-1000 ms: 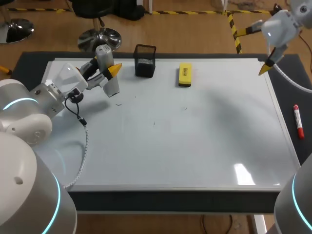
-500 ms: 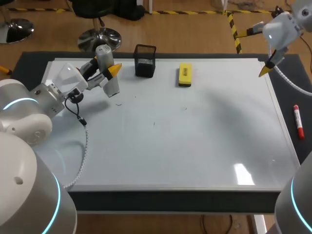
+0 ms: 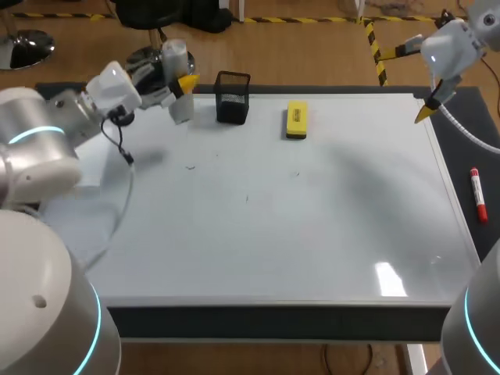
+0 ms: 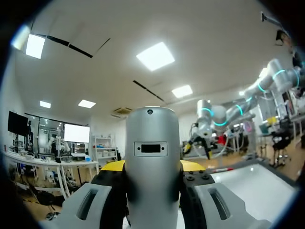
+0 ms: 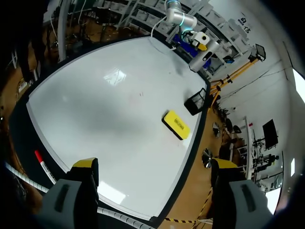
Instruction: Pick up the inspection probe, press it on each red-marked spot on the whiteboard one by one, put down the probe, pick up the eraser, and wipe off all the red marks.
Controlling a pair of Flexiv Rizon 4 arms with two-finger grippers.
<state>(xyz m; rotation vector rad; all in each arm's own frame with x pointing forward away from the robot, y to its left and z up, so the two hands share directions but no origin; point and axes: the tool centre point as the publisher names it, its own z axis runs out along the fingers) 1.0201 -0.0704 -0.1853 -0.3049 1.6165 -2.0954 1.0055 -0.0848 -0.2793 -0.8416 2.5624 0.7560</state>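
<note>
The silver cylindrical probe (image 3: 178, 87) hangs tilted above the whiteboard's (image 3: 312, 234) far left edge, and my left gripper (image 3: 181, 84) is shut on it. Seen from the left wrist, the probe (image 4: 151, 162) fills the space between the yellow-tipped fingers (image 4: 191, 165). A few small faint marks (image 3: 190, 166) dot the board's left middle. The yellow eraser (image 3: 296, 119) lies near the far edge; in the right wrist view the eraser (image 5: 177, 125) lies well ahead of the gripper. My right gripper (image 3: 414, 78) is open and empty above the far right corner, and in its own view the right gripper (image 5: 155, 164) stands wide.
A black mesh holder (image 3: 233, 98) stands on the board's far edge, between the probe and the eraser. A red marker (image 3: 477, 194) lies on the dark mat (image 3: 476, 141) right of the board. The holder (image 5: 195, 101) and marker (image 5: 44, 166) also show from the right wrist.
My left arm has lifted the probe higher above the board and moved it slightly toward the far edge. The right arm has barely shifted.
</note>
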